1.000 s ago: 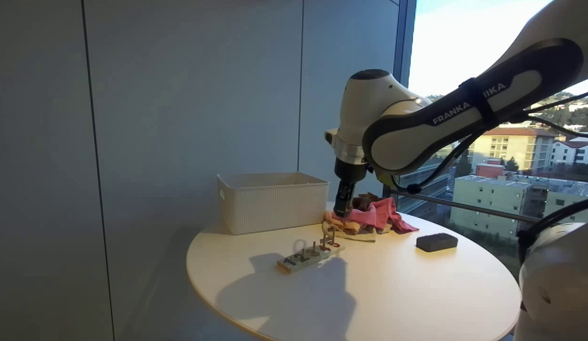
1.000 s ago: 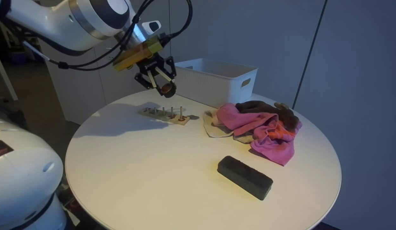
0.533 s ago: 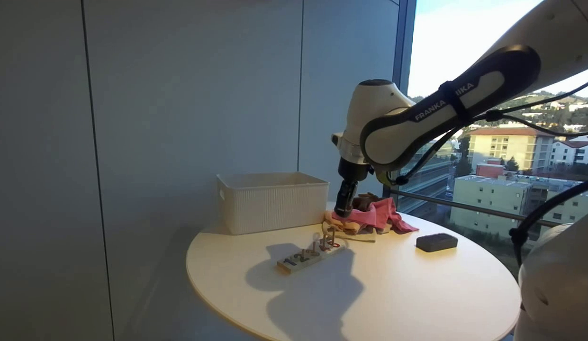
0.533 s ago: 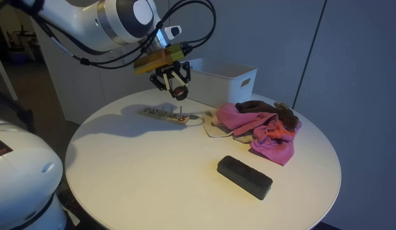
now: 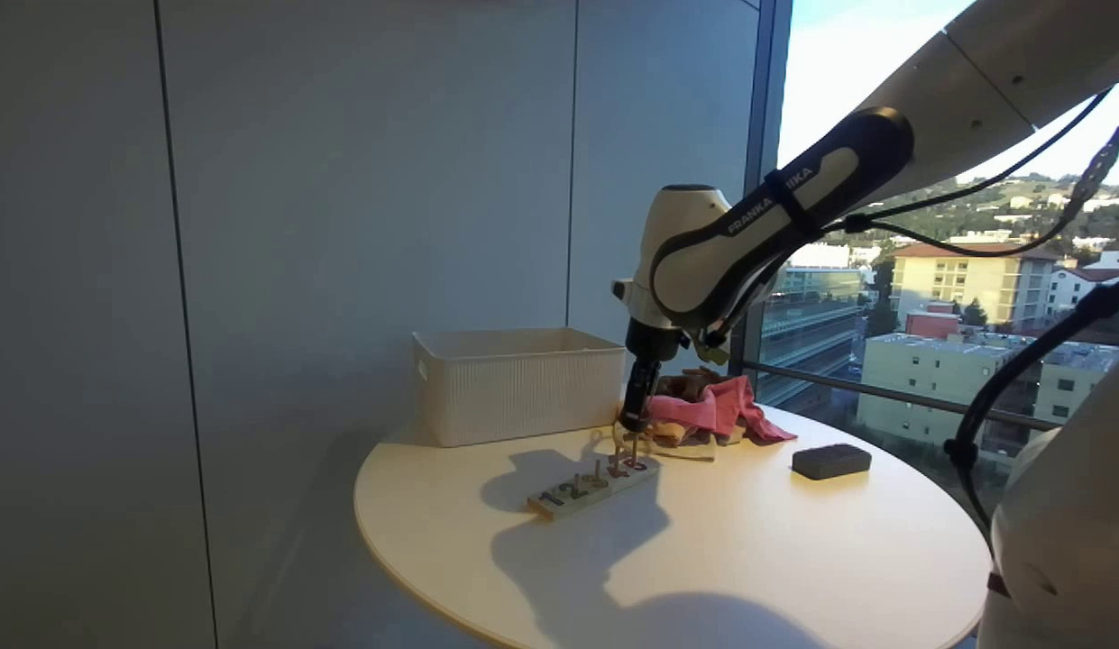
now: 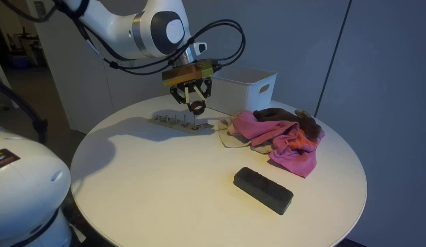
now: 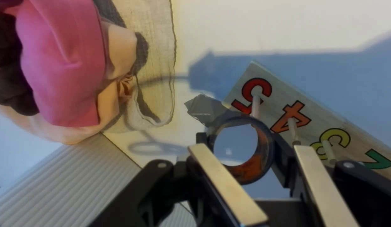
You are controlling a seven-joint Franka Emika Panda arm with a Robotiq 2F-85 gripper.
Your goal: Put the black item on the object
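1. Black ring [image 7: 250, 171] hangs pinched between both sides of the gripper [image 7: 241, 149], near the end of the numbered board [image 7: 277, 97].
2. In the wrist view, the end peg [image 7: 255, 107] shows just beside its rim, outside the hole; contact is unclear.
3. Likely the move turns on levelling and centring that hole over the peg.

In an exterior view, the off-white arm [image 5: 685, 270] is wearing black trim [image 5: 870, 126] with pale FRANKA lettering [image 5: 750, 216] toward two o'clock. Black cables [image 6: 244, 39] are looping near twelve o'clock in an exterior view, beside a yellow-brown block [image 6: 187, 73], and a rounded white housing [image 6: 27, 192] is bearing a dark label [image 6: 5, 158] at nine. In the wrist view, the black end effector [image 7: 242, 149] is showing two long pale strips [image 7: 227, 183] and round screw heads [image 7: 161, 165] at four and seven o'clock.
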